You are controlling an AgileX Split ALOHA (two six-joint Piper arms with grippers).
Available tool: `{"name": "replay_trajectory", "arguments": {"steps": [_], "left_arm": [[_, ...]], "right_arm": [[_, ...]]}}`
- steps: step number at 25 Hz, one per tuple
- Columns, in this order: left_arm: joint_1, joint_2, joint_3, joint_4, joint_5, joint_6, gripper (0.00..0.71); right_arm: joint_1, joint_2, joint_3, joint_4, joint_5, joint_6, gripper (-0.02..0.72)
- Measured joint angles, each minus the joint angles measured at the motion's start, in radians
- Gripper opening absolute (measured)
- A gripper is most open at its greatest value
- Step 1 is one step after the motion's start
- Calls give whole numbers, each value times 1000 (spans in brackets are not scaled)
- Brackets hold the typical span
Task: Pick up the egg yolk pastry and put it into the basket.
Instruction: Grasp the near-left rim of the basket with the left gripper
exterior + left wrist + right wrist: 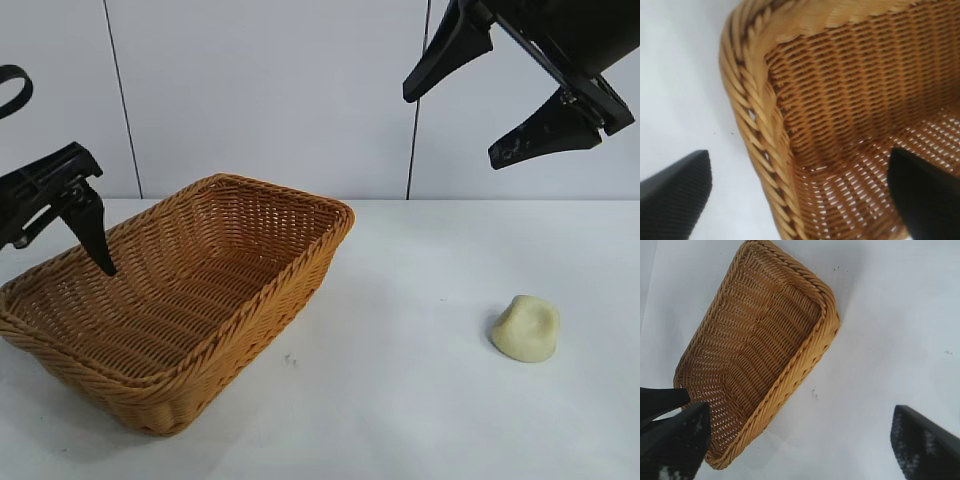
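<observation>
The egg yolk pastry, a pale cream-yellow lump with a dented top, lies on the white table at the right, well apart from the basket. The woven wicker basket stands at the left and holds nothing. My right gripper is open and empty, high above the table between the basket and the pastry. Its wrist view shows the basket but not the pastry. My left gripper is open and empty at the basket's far left end. In its wrist view its fingers straddle the basket's braided rim at a corner.
The white table stretches between the basket and the pastry and in front of them. A white panelled wall stands behind the table.
</observation>
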Motion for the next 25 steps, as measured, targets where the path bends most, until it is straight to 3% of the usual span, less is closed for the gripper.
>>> {"name": "replay_trajectory", "arguments": {"steps": [9, 10, 15, 16, 20, 25], "left_arm": [[0, 159, 0, -1, -133, -44, 654], [0, 159, 0, -8, -134, -45, 618], [0, 159, 0, -29, -132, -46, 182], [0, 159, 0, -31, -133, -46, 127], [11, 159, -20, -45, -90, 22, 81], [109, 167, -179, -140, 106, 382, 81]], "right_arm": [[0, 0, 0, 0, 7, 0, 695], [0, 0, 0, 0, 8, 0, 695], [0, 0, 0, 0, 16, 0, 695], [0, 0, 0, 0, 18, 0, 695], [0, 0, 0, 0, 21, 0, 695], [0, 0, 0, 0, 21, 0, 695]]}}
